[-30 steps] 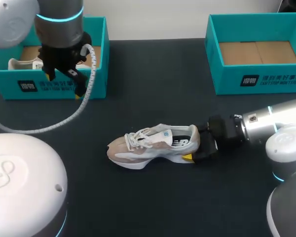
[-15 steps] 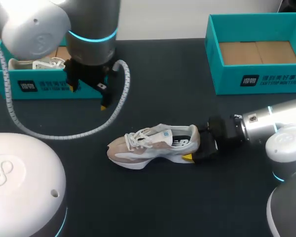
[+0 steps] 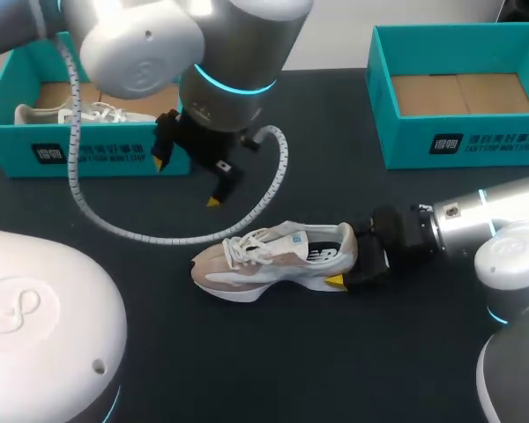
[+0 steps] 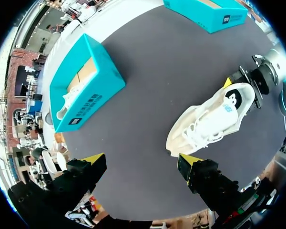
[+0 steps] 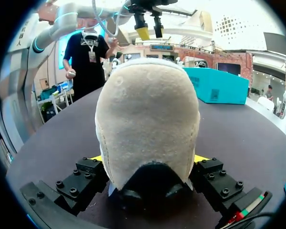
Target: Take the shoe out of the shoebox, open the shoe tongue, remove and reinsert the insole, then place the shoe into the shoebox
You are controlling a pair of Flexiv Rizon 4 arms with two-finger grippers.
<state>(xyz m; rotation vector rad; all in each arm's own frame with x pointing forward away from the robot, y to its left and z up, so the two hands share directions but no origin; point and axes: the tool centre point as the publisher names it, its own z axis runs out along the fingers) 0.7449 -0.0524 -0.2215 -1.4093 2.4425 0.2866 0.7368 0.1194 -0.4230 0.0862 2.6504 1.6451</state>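
Note:
A beige and white shoe [image 3: 273,257] lies on its sole in the middle of the dark table, toe pointing left. My right gripper [image 3: 351,262] is shut on its heel, and the heel [image 5: 148,124] fills the space between both fingers in the right wrist view. My left gripper [image 3: 188,181] hangs open and empty above the table, behind and left of the shoe's toe. From the left wrist, the shoe [image 4: 209,121] lies ahead of the open gripper [image 4: 140,160], off to one side. The left shoebox [image 3: 106,145] holds a second white shoe [image 3: 66,115].
An empty teal shoebox [image 3: 463,145] with a cardboard floor stands at the back right. My left arm's white cable [image 3: 159,231] loops high over the table, left of the shoe. Bare dark tabletop lies in front of the shoe.
My left arm has swung right, from over the left shoebox to near the table's middle, gripper still open. The right arm and the shoe have not moved.

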